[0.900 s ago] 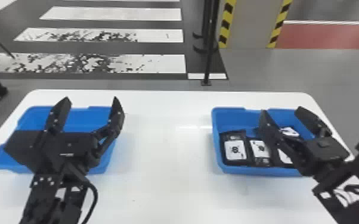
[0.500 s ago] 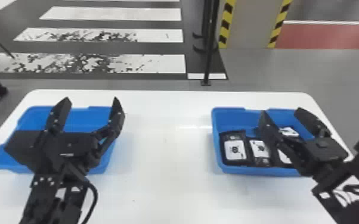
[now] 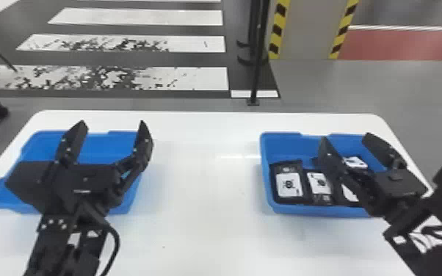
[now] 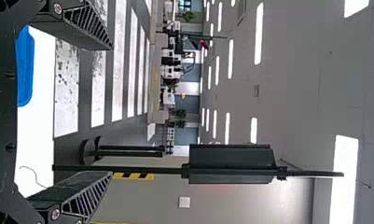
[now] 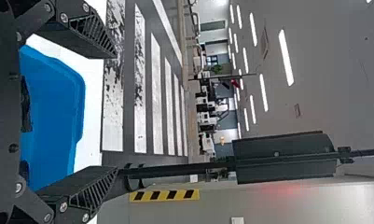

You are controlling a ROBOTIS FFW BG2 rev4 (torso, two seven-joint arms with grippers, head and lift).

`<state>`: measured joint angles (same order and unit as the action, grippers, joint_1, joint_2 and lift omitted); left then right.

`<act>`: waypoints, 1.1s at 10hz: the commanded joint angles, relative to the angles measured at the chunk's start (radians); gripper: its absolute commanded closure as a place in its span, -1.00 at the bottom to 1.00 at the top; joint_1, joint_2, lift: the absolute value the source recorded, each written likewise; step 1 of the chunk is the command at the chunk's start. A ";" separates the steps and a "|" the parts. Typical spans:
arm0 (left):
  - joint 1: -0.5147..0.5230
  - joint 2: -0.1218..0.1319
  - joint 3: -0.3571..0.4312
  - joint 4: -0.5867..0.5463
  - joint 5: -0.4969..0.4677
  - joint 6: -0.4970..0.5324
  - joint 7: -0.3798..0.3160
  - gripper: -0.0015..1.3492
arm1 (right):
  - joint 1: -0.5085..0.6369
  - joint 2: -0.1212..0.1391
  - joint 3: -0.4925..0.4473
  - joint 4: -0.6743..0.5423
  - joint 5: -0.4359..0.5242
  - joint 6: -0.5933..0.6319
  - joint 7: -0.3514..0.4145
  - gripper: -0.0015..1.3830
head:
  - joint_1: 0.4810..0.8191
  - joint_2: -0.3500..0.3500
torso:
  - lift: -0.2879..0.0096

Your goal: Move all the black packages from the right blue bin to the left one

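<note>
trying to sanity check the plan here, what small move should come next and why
Probably lower the right gripper, fingers open, toward a package in the right bin. The gripper holds nothing and hangs over that bin, where several packages lie, while the left bin shows none in its visible part.

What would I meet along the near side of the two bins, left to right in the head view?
Left blue bin → right blue bin, holding in turn: leftmost black package → second black package → third black package, partly behind the right gripper.
</note>
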<state>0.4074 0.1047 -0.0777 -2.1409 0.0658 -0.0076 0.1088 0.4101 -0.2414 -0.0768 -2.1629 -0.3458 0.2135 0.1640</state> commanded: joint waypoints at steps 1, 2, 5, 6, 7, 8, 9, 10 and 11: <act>0.000 0.001 0.000 -0.001 0.000 0.003 0.000 -0.83 | -0.030 -0.004 0.007 0.004 0.013 0.044 -0.001 -0.72 | 0.27 -0.06 | -0.21; -0.002 0.001 -0.004 -0.001 0.000 0.005 0.000 -0.83 | -0.067 -0.009 0.013 0.007 0.011 0.152 0.000 -0.72 | 0.27 -0.06 | -0.21; 0.000 0.003 -0.004 -0.001 0.002 0.003 0.000 -0.83 | -0.155 -0.022 0.047 0.044 0.017 0.385 0.003 -0.72 | 0.27 -0.03 | -0.21; -0.002 0.003 -0.002 0.002 0.002 0.003 0.000 -0.83 | -0.182 -0.025 0.063 0.078 0.015 0.403 0.012 -0.70 | 0.27 -0.01 | -0.21; 0.000 0.001 -0.002 -0.001 0.002 0.003 0.000 -0.83 | -0.219 -0.033 0.089 0.122 0.013 0.403 0.022 -0.71 | 0.27 0.01 | -0.21; -0.002 0.003 -0.004 -0.001 0.002 -0.002 0.000 -0.83 | -0.243 -0.036 0.107 0.152 0.009 0.415 0.032 -0.71 | 0.27 0.04 | -0.21; -0.002 0.003 -0.002 -0.001 0.000 -0.007 0.000 -0.84 | -0.253 -0.038 0.121 0.159 0.011 0.434 0.035 -0.71 | 0.27 0.05 | -0.21; -0.002 0.003 -0.002 -0.001 0.000 -0.007 0.000 -0.84 | -0.263 -0.039 0.131 0.166 0.011 0.454 0.035 -0.71 | 0.27 0.08 | -0.21; -0.002 0.003 -0.002 -0.001 0.000 -0.007 0.000 -0.84 | -0.270 -0.041 0.137 0.176 0.011 0.474 0.037 -0.70 | 0.27 0.10 | -0.21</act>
<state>0.4049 0.1074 -0.0797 -2.1410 0.0658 -0.0149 0.1088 0.1455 -0.2814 0.0559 -1.9920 -0.3350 0.6739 0.2004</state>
